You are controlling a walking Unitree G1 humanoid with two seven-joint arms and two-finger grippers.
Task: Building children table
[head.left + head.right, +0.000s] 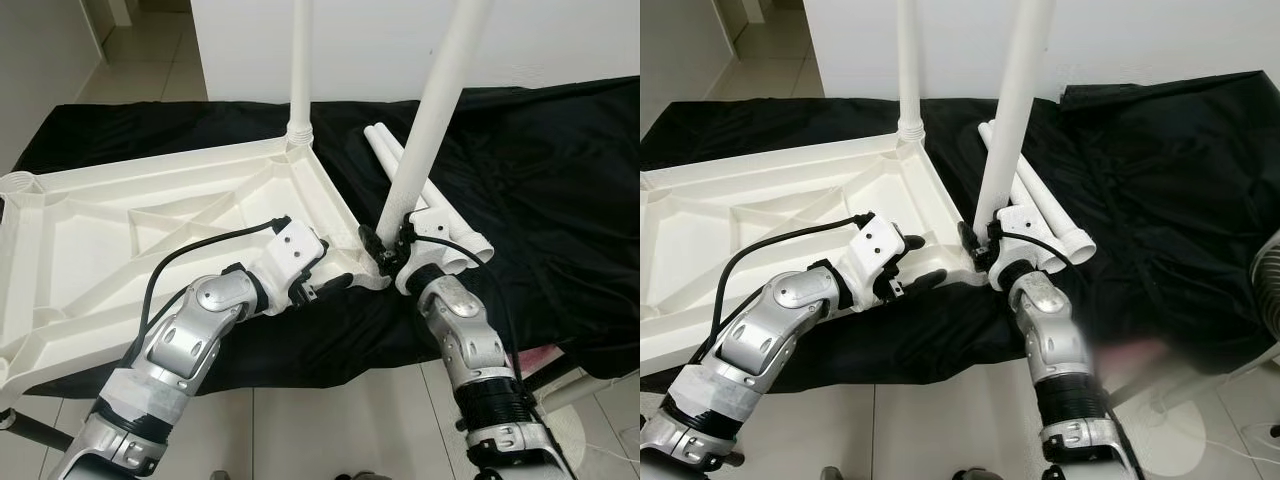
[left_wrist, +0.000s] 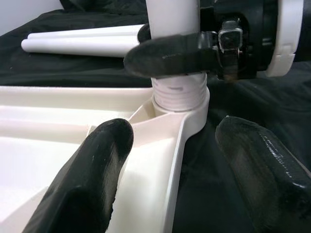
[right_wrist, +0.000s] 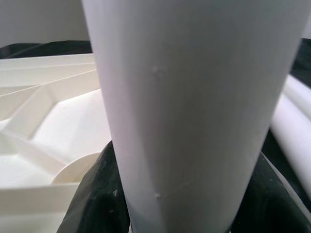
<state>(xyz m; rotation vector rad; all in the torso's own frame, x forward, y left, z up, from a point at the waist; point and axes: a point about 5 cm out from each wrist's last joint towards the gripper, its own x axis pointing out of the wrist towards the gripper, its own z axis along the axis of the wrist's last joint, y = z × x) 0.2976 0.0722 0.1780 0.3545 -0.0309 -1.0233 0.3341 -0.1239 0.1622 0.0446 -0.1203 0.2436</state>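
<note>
An upside-down white table top (image 1: 120,240) lies on a black cloth. One white leg (image 1: 300,70) stands upright in its far corner. My right gripper (image 1: 385,250) is shut on a second leg (image 1: 440,100), which leans slightly and has its threaded end in the near right corner socket (image 2: 180,97). In the right wrist view this leg (image 3: 180,97) rises between the dark fingers (image 3: 92,199). My left gripper (image 1: 330,285) is open just left of that corner, and its two fingers (image 2: 92,179) straddle the table rim without holding anything. Two loose legs (image 1: 430,200) lie on the cloth behind.
The black cloth (image 1: 560,200) covers the raised surface, whose front edge runs just below my grippers. Pale floor tiles (image 1: 330,430) lie beneath. A white wall (image 1: 380,40) stands behind, and part of a fan (image 1: 1265,290) is at the far right.
</note>
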